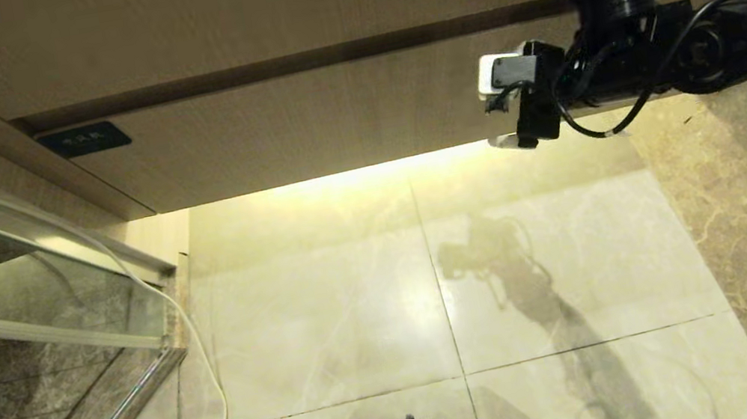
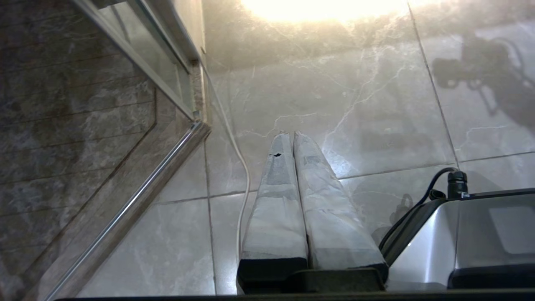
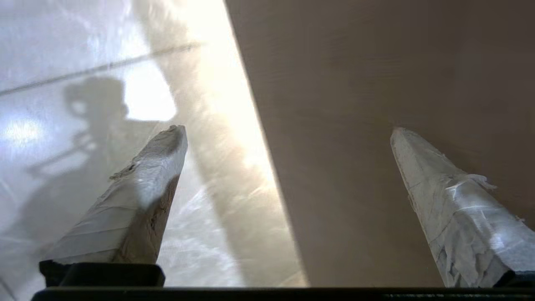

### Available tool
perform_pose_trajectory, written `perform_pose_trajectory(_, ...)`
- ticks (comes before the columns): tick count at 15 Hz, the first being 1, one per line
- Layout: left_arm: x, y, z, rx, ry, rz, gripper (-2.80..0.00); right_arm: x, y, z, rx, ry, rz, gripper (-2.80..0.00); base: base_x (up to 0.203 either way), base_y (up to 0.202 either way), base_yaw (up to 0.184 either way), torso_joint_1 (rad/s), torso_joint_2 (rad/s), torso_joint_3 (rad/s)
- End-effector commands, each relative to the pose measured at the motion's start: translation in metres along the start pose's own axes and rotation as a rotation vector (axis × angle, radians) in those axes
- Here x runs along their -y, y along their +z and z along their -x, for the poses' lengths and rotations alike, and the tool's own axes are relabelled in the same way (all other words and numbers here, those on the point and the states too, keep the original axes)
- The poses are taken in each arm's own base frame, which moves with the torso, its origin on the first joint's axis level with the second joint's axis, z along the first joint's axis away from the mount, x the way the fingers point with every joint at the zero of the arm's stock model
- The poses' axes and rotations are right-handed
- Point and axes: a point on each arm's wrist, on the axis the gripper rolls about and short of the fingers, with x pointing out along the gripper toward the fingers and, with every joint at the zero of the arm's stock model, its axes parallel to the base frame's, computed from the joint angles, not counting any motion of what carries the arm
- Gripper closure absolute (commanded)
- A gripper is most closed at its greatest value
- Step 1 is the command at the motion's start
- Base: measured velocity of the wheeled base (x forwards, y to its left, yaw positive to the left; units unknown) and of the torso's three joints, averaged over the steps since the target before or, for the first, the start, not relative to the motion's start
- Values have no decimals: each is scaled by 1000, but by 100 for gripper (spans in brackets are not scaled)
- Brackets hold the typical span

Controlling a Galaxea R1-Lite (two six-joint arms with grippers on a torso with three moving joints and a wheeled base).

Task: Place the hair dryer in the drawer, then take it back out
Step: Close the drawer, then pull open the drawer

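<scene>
We see the black right gripper (image 1: 498,110), tape-wrapped fingers (image 3: 142,192) spread wide and empty, straddling the wide light-brown wood-grain drawer (image 1: 328,122) front's lower edge.

Closed wood-grain drawer (image 1: 300,131), hair dryer out of sight.

The drawer front is a wide, shallow, light-brown wood-grain panel with no handle, running across the head view from about 9 o'clock to 3 o'clock. It appears fully pushed in, though the steep angle makes this hard to confirm. A small dark rectangular label (image 1: 84,139) sits at its 10 o'clock corner. Its lower edge hangs above the brightly lit floor, and a dark gap runs along its upper edge.
</scene>
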Motion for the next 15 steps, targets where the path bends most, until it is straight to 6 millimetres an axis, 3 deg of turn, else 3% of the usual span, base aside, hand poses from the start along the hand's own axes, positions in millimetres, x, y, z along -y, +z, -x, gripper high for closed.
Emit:
perform_pose_trajectory(1, 0, 0, 0, -1, -1, -1, 0, 4, -1, 8, -6, -6, 6, -280, 0, 0, 0, 0, 0, 0)
perform_pose_trajectory(5, 0, 0, 0, -1, -1, -1, 0, 7, -3, 24, -14, -8, 12, -280, 0, 0, 0, 0, 0, 0)
perform_pose_trajectory(9, 0, 0, 0, -1, -1, -1, 0, -1, 4, 57, 29, 16, 32, -280, 0, 0, 0, 0, 0, 0)
perform_pose_trajectory(15, 0, 0, 0, -1, -1, -1, 0, 8, 20, 63, 97, -81, 58, -280, 0, 0, 0, 0, 0, 0)
